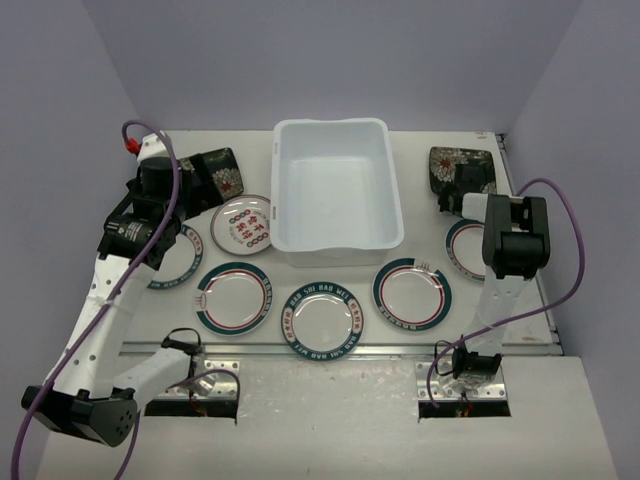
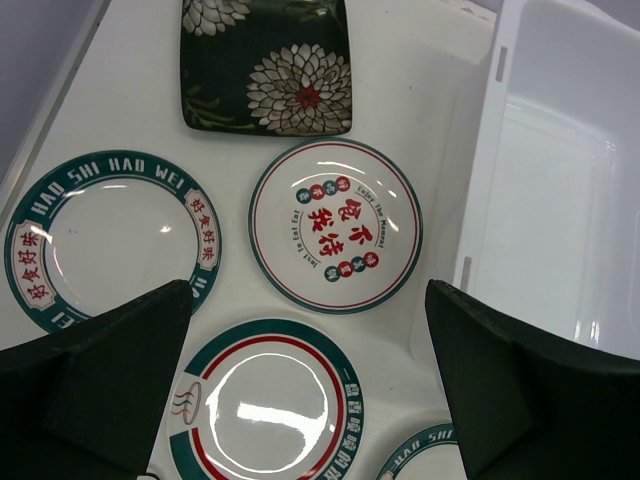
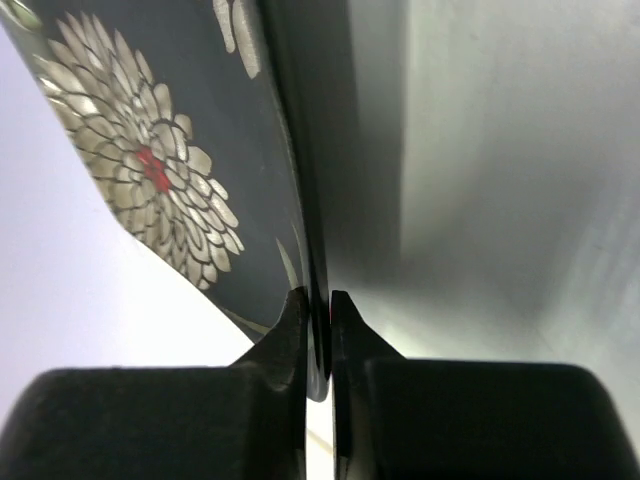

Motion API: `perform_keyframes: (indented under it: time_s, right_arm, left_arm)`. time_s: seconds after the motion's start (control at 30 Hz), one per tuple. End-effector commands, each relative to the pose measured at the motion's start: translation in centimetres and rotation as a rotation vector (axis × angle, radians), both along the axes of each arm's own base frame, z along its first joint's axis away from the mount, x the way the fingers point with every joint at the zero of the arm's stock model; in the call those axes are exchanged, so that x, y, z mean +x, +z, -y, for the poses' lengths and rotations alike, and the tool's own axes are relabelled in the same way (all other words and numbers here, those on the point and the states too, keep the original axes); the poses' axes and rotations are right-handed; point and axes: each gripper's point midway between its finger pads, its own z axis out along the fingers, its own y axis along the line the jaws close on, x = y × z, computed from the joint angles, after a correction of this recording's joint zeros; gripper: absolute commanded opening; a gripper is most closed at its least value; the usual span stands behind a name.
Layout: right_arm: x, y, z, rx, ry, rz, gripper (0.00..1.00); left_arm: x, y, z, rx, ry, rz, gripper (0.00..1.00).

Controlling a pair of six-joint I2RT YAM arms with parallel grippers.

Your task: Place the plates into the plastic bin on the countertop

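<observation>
- The right gripper is clamped edge-on onto the rim of a square black floral plate. Whether it's been lifted off the countertop yet can't be told, tbh.
- That plate is sat at the far right corner, and the plastic bin is found just to the robot's left of it, so a short sideways carry is called for. The right arm is clearly the nearer one.
- The bin's long axis looks to be run away from the bases, so its long right wall is what's faced.
- The left gripper is spread wide with nothing held, hung over the small red-character plate beside the bin.
- The surface is flat, matte and off-white. Round teal-rimmed plates are laid in an arc in front of the bin, and pale walls are set close on both sides.
</observation>
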Motion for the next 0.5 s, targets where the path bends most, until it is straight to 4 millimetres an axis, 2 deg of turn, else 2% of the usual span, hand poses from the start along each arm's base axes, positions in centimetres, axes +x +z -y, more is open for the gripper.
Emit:
perform_keyframes:
  time_s: [0.0, 0.07, 0.1, 0.2, 0.27, 0.33, 0.47]
  right_arm:
    - [-1.2, -1.0, 0.4, -0.039, 0.008, -0.022, 0.0]
    - [-0.1, 1.6, 0.4, -0.075, 0.047, 0.038, 0.0]
    - [0.4, 2.1, 0.3, -0.075, 0.054, 0.064, 0.0]
    - [1.8, 6.6, -0.4, -0.12, 0.131, 0.195, 0.0]
    - [2.3, 8.1, -0.8, -0.127, 0.155, 0.263, 0.0]
    - [2.7, 11.1, -1.5, -0.132, 0.172, 0.372, 0.0]
    - [2.5, 13.9, -2.7, -0.178, 0.213, 0.447, 0.0]
  left_arm:
    - [0.3, 2.1, 0.0, 0.002, 0.01, 0.052, 1.0]
    - [0.3, 2.1, 0.0, 0.0, 0.01, 0.051, 1.0]
    - [0.3, 2.0, 0.0, 0.001, 0.009, 0.05, 1.0]
    - [0.4, 2.1, 0.0, 0.0, 0.008, 0.051, 1.0]
    - [0.3, 2.0, 0.0, -0.001, 0.008, 0.051, 1.0]
    - [0.2, 1.9, 0.0, -0.002, 0.009, 0.05, 1.0]
    - [0.0, 1.5, 0.2, -0.007, -0.001, 0.044, 1.0]
